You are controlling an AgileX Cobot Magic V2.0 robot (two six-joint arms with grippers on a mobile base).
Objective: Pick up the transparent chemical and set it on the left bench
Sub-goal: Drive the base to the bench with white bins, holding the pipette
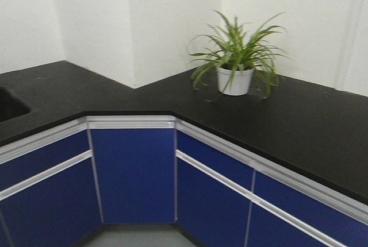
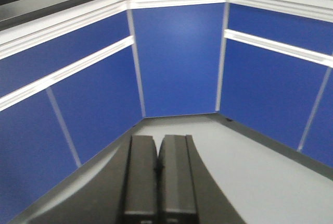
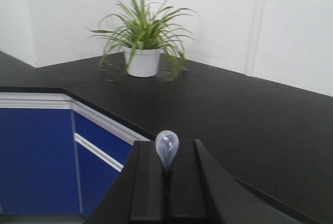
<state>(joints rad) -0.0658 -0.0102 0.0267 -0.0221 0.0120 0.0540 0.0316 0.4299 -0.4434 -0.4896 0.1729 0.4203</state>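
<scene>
The grab is done: the pipette (image 3: 167,147) is pinched in the closed right claw (image 3: 167,156), with only its bulb showing. The left claw (image 2: 157,146) is closed on nothing. The pipette has not yet been laid on the bench (image 1: 63,89).

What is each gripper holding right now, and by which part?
The right gripper is shut on the slim clear plastic dropper pipette, pinching its stem just below the bulb. The left gripper is shut, empty.
</scene>
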